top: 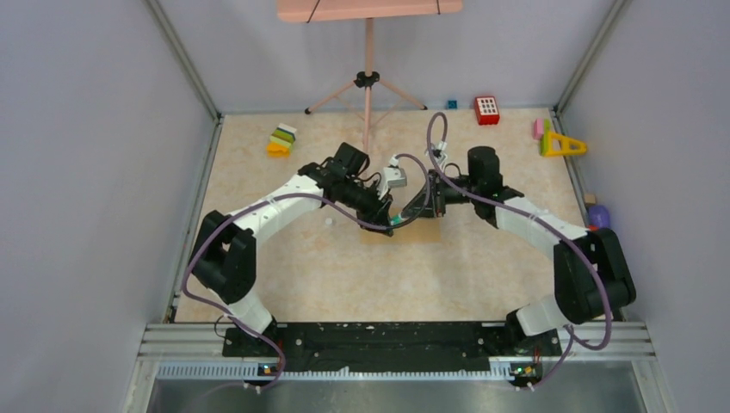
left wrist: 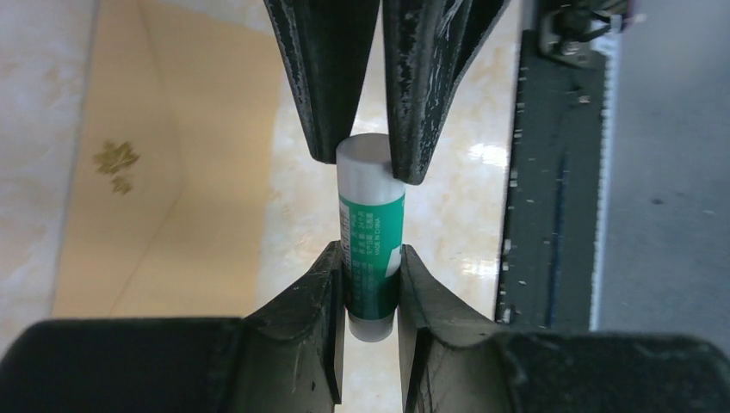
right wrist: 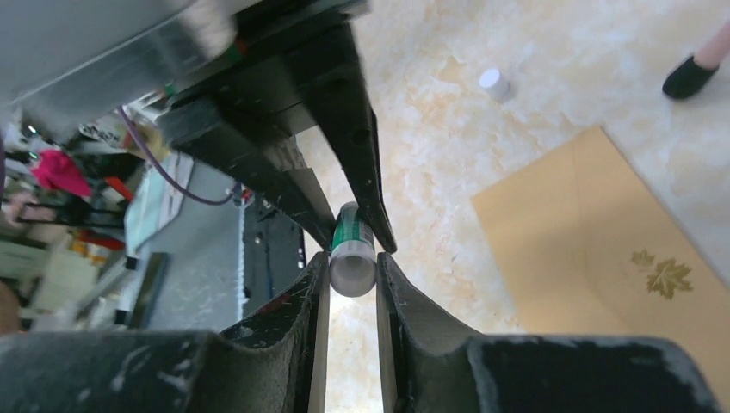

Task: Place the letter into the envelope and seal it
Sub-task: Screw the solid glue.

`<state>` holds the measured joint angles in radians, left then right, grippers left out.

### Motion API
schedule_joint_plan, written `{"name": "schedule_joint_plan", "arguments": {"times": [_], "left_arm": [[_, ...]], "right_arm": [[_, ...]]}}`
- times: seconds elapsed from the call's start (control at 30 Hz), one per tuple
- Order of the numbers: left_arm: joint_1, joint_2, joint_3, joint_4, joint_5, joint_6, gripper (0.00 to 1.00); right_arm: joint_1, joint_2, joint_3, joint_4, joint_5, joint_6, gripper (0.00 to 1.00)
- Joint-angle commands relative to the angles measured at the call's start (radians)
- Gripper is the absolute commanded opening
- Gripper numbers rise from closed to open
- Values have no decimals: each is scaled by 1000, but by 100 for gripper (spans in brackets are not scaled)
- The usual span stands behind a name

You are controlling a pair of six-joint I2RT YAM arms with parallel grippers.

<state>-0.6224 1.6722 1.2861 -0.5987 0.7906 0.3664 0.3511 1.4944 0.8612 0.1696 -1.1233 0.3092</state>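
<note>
Both grippers meet over the table's middle and hold one green-and-white glue stick (top: 394,220) between them. My left gripper (left wrist: 372,254) is shut on its green body (left wrist: 372,241). My right gripper (right wrist: 353,258) is shut on its white end (right wrist: 352,268). The right gripper's fingers (left wrist: 422,95) show at the top of the left wrist view. The brown envelope (top: 415,232) lies flat on the table under and beside the grippers, with its leaf mark (right wrist: 667,277) facing up. It also shows in the left wrist view (left wrist: 172,198). The letter is not in view.
A small white cap (right wrist: 494,82) lies on the table left of the envelope (top: 328,221). Toy blocks sit along the back: a yellow-green stack (top: 281,140), a red block (top: 486,109), a yellow triangle (top: 561,144). A pink tripod (top: 368,82) stands at the back centre.
</note>
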Motion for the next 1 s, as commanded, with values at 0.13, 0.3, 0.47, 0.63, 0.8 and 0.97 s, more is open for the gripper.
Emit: {"name": "schedule_joint_plan", "arguments": {"times": [0.13,0.3,0.47,0.63,0.8,0.97], "left_arm": [[34,50,70,-193,391,123,0],[34,37,58,-150,338,87,0],[36,-20,-7,9,167,-19,0],[33,-57,-45,84,8,-58,0],[30,-73,-64,119,-78,-70,0],[11,-75,-73,144,-203,-74,0]], "right_arm": [[53,-230,-90,22,-63,-429,32],[63,-232,-80,37,-25,-336,52],[44,-160,2,-39,39,-171,57],[3,-114,-18,77,51,51,57],[-14,-90,-25,134,107,144,57],[-24,-15,2,91,138,194,57]]}}
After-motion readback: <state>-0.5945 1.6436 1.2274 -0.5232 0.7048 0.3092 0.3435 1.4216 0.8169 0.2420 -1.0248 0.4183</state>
